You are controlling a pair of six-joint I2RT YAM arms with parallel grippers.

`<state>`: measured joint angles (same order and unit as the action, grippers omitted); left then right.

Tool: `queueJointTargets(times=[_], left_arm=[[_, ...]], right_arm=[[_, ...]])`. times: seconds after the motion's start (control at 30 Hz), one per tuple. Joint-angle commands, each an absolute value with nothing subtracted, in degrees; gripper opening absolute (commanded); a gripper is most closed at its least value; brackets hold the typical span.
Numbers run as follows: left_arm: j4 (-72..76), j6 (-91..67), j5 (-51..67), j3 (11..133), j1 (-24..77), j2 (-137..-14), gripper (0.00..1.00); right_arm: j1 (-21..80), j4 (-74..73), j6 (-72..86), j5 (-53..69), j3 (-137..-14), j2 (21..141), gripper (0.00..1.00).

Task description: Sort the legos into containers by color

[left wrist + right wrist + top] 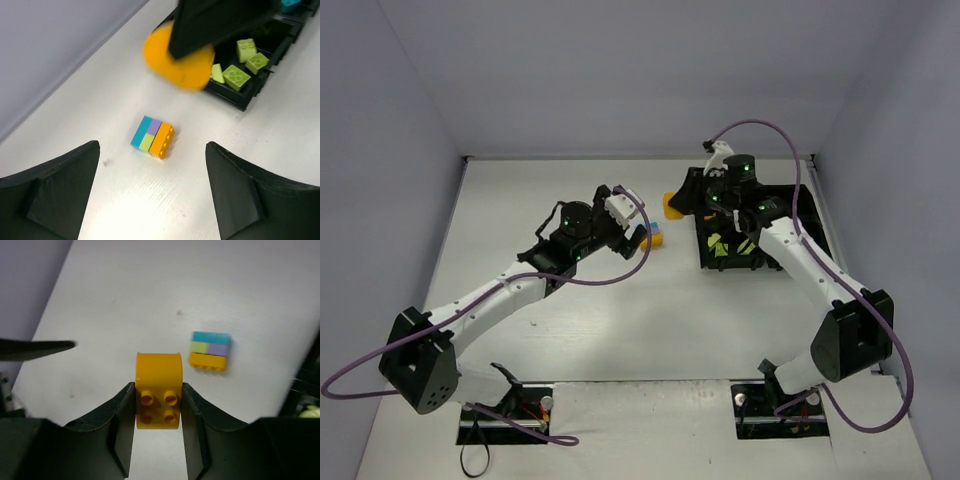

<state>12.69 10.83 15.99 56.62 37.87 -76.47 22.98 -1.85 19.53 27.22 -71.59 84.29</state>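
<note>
Across the overhead view, much of the black tray lies hidden under the right arm, so only a few yellow-green flecks show in one near compartment and an orange one in the compartment behind it. From the left wrist the tray is cut off at the upper right corner of the view: one compartment holds several yellow-green bricks, and a sliver of a cyan piece shows at the very top edge, too cropped to tell which compartment it is in. The right pincer is clamped on an orange brick, four studs facing the wrist camera, held above the white surface near the tray's left side. From the left wrist this brick is a blur, half covered by the dark pincer holding it. A small block of joined bricks, cyan, purple, yellow-green and orange, rests on the surface, apart from the tray. The left pincer hangs over that block with its fingers spread wide, touching nothing. A thin dark shape enters the right wrist view from the left edge; what it is cannot be made out
</note>
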Motion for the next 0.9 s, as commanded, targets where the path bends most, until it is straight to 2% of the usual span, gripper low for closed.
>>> queueJointTargets(times=[0.0,0.17,0.33,0.4,0.43,0.5,0.63,0.7,0.87], left_arm=[[16.17,1.62,6.17,56.78,37.62,-76.20,0.80],[10.56,-12.37,-3.24,59.13,37.62,-78.31,0.81],[0.28,-25.39,-7.12,65.03,37.88,-82.79,0.82],[-3.13,-28.98,-7.47,67.32,37.97,-84.28,0.82],[-5.60,-31.70,-8.51,69.93,38.23,-86.11,0.82],[-6.41,-32.51,-8.79,70.83,38.32,-86.74,0.82],[-17.18,-41.55,-13.26,78.99,38.58,-93.59,0.82],[-20.73,-42.27,-15.72,85.06,39.37,-97.71,0.82],[-23.29,-44.91,-16.08,89.73,39.73,-102.47,0.82]], right_arm=[[18.20,1.14,18.80,13.39,-71.28,85.07,0.02],[12.31,1.76,20.74,-3.39,-71.54,89.46,0.08],[10.11,2.28,24.87,-10.27,-74.00,95.52,0.13],[9.85,2.81,25.57,-11.95,-74.79,97.46,0.19],[9.76,3.60,26.45,-12.74,-75.93,100.17,0.26],[9.76,3.78,26.98,-13.01,-76.20,101.59,0.30],[9.76,4.74,27.77,-13.27,-78.48,103.62,0.50],[9.76,5.18,27.77,-12.66,-79.19,103.80,0.56],[9.67,5.45,27.07,-11.70,-79.90,103.19,0.61]])
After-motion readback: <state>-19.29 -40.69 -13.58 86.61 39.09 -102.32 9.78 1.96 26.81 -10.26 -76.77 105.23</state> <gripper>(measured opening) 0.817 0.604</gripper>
